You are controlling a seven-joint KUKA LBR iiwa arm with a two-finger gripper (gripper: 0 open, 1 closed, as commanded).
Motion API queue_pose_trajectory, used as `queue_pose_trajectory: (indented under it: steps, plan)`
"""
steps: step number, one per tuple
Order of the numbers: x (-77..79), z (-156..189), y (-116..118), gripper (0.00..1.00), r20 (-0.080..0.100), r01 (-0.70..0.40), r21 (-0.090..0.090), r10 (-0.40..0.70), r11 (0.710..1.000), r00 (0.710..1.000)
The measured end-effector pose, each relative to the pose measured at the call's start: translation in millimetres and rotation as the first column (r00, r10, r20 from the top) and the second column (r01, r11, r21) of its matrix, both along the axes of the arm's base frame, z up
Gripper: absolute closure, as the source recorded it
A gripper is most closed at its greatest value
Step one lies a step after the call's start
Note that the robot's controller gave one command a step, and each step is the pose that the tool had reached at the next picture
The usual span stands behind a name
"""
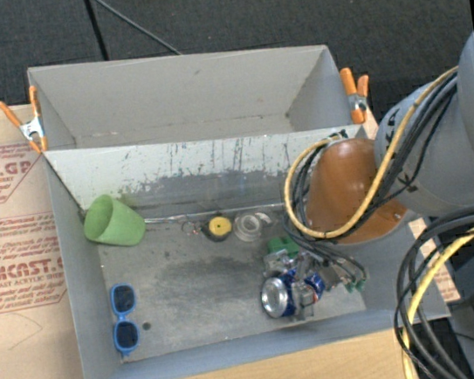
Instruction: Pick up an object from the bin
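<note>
Gripper (pixel 310 277) down at the floor of the bin (pixel 199 291), close to the corner where the near edge meets the right-hand wall as the camera sees it. Its dark metal parts lie right against a crushed drink can (pixel 279 296), silver with blue print. The can lies on its side with its round end turned toward the left wall. Gripper and can overlap so closely that I cannot tell whether the gripper is parted, closed, or clamped on the can.

Above the gripper, the wrist wears a rounded orange cover (pixel 347 190), which leans in over the right-hand wall. Yellow-and-black cables (pixel 293 195) loop around the cover on its bin side and trail back along the arm (pixel 443 153). The arm's grey body reaches in from the right and slopes down toward the floor.

Further out, near the foot of the far wall and about midway along it, a pale ring (pixel 248 225) rests on the floor. A small yellow disc (pixel 219 227) lies just beside it. A green cup (pixel 113 220) lies tipped on its side in the far left corner. Blue sunglasses (pixel 124 318) lie by the left wall, near the near left corner and well apart from the can.
</note>
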State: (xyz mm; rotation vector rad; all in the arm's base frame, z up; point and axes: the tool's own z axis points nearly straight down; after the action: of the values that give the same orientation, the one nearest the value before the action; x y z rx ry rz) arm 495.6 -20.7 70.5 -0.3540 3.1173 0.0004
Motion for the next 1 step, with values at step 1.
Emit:
queue_pose_trajectory:
  steps: [1]
  plan:
    - [-5.4,125.2,-7.7,1.00,0.005,-0.086,-0.002,0.086,0.996,0.996]
